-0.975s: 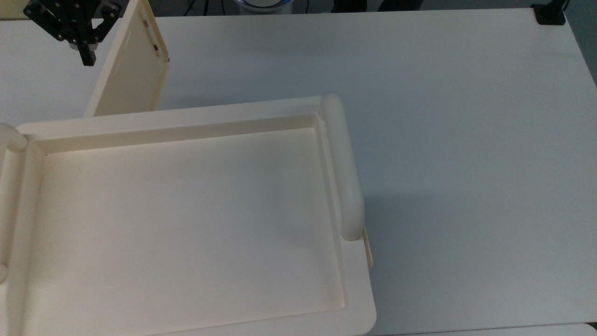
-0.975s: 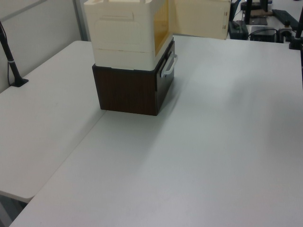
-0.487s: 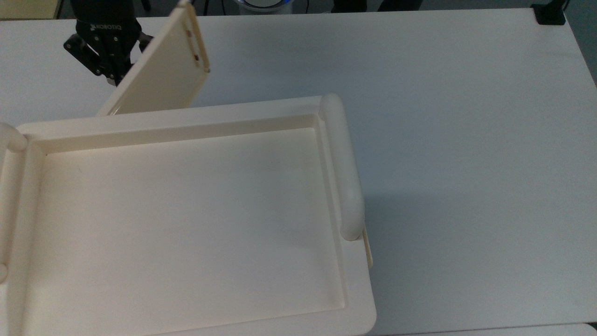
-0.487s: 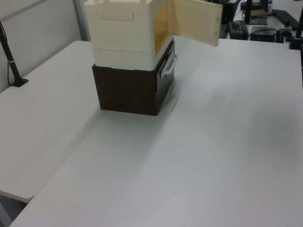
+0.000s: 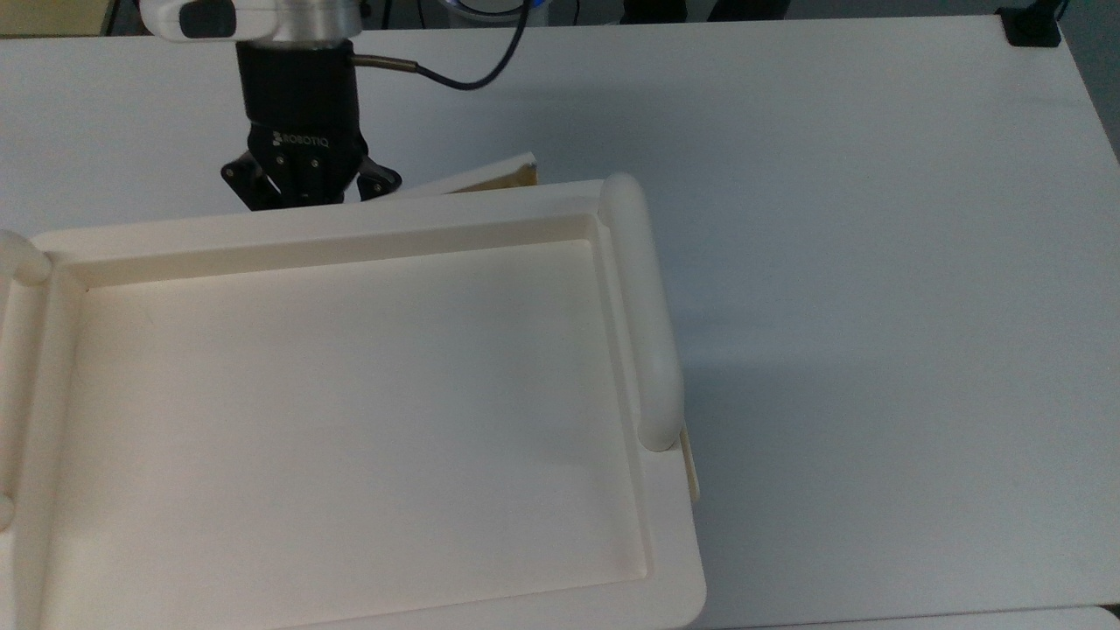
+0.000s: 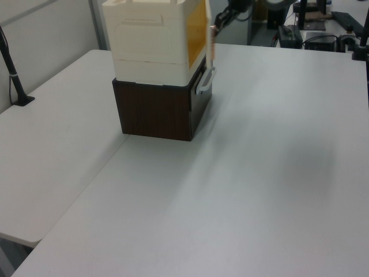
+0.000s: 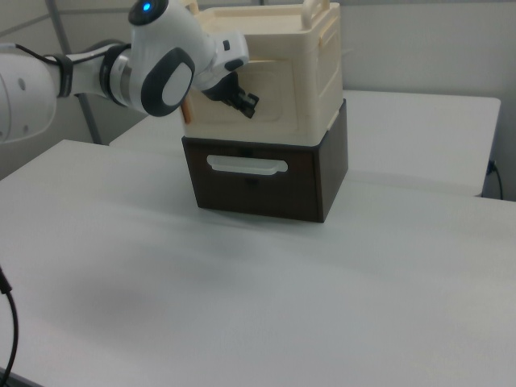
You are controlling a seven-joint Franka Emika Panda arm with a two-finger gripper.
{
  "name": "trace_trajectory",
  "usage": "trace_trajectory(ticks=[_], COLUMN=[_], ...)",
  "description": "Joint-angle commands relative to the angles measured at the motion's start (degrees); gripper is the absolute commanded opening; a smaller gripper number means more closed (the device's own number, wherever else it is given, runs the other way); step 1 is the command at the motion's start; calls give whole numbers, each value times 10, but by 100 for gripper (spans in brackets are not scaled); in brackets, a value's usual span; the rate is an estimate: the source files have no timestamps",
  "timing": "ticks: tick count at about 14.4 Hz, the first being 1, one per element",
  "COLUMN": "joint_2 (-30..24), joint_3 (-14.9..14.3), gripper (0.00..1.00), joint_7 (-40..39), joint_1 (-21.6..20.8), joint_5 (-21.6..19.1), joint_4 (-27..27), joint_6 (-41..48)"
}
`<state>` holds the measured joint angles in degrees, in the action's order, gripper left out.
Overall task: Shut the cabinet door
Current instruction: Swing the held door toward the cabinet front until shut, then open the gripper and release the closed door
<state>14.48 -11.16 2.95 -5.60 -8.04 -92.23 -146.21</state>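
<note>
I've got the gripper (image 5: 308, 188) at the cabinet's front face, seen in the top view just above the upper edge of the cream cabinet top (image 5: 350, 411). Black body with the white arm (image 7: 48, 76) behind it. In the right view the gripper (image 7: 240, 101) sits against the cream upper front, pointing in at the panel. Jaws: shut.

The cabinet door (image 5: 477, 179) is nearly shut. In the top view it's a thin sliver poking out from under the cabinet top's upper edge, at a shallow angle, free end toward the top view's right, just beside the rounded tubular handle (image 5: 646, 306). In the left view the cabinet door (image 6: 211, 34) is seen almost edge-on, a narrow strip standing just off the cabinet front, with the yellowish opening (image 6: 196, 29) visible beside it. So a small gap remains.

Cabinet is cream upper on a dark brown lower box (image 6: 158, 109) with a white drawer handle (image 7: 246, 165). It sits on the white counter (image 5: 875, 262). Black cable (image 5: 472, 70) runs off the wrist.
</note>
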Motion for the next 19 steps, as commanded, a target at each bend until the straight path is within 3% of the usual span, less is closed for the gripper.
trace_trajectory(ticks=[1, 11, 14, 15, 16, 17, 18, 19], joint_2=[14, 5, -33, -51, -66, -80, -89, -95], joint_3=[7, 10, 9, 9, 9, 9, 9, 9], gripper=[0, 0, 1, 8, 33, 75, 100, 100], joint_7=[58, 58, 46, 30, 16, 16, 17, 14], joint_1=[-1, 1, 12, 15, 18, 21, 20, 21], joint_5=[-3, -2, 9, 18, 20, 21, 23, 31], joint_4=[9, 4, -2, -1, -1, 0, 0, 4], joint_6=[-40, -55, 43, 100, 155, 201, 237, 268])
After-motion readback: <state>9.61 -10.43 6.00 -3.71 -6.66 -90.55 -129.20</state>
